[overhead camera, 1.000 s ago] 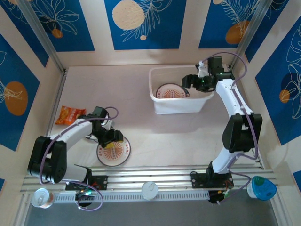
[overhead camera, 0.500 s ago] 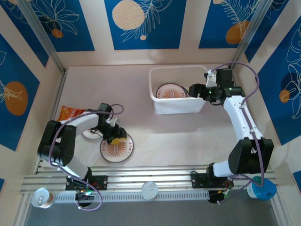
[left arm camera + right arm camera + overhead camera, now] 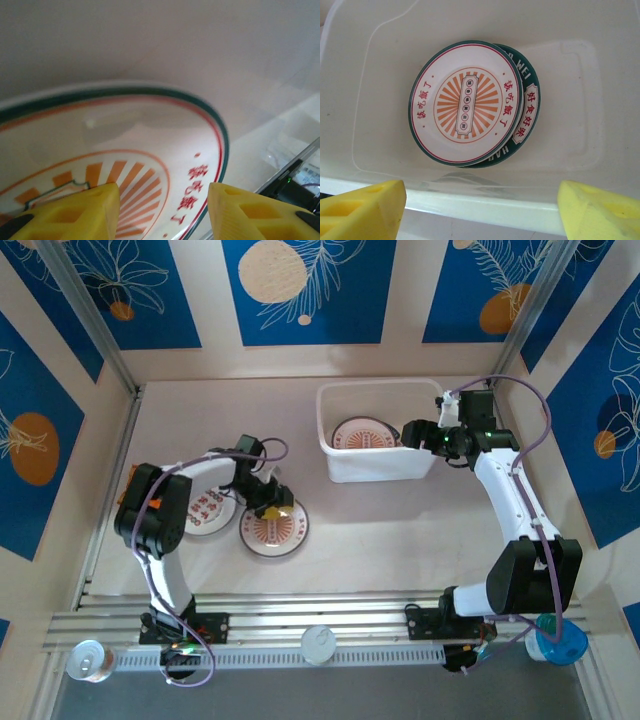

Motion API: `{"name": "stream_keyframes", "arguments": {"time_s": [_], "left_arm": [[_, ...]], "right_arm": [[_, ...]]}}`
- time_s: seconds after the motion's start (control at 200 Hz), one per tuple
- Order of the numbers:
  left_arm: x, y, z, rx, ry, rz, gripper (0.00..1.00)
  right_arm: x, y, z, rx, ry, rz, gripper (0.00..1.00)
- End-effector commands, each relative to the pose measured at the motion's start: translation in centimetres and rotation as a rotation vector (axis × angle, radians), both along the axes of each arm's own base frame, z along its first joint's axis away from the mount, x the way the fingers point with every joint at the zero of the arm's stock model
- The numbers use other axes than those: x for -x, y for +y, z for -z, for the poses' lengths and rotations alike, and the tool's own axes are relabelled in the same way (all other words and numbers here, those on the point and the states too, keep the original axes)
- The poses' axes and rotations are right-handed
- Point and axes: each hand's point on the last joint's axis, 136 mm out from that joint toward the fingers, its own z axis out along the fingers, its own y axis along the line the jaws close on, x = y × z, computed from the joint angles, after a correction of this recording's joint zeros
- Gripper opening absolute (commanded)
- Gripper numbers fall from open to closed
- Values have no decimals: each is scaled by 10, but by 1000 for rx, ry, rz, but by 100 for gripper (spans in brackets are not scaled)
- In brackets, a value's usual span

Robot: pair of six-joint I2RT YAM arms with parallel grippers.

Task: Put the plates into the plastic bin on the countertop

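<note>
At the worktop's [image 3: 400, 525] 8 o'clock area, the left tool [image 3: 268, 503] grips the rim of a flat-lying sunburst plate [image 3: 277, 533], with another plate [image 3: 203, 513] just beside at its 9 o'clock, while the right tool [image 3: 411, 433], spread, hovers at the 3 o'clock rim of the plastic bin [image 3: 375, 384], which holds two stacked plates [image 3: 465, 102].

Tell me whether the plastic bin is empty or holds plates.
Holds plates: in the plastic bin, a sunburst plate lies overlapping a green-rimmed plate on its floor.
</note>
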Motion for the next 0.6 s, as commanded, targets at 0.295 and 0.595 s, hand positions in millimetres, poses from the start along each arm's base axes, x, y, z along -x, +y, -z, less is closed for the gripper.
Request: {"name": "stream_keyframes", "arguments": {"time_s": [0.295, 0.595], "left_arm": [[-19, -8, -59, 22, -129, 8, 48], [18, 48, -71, -73, -177, -60, 48]], "right_arm": [[-9, 11, -7, -54, -2, -6, 80], [3, 31, -8, -67, 5, -39, 79]]}}
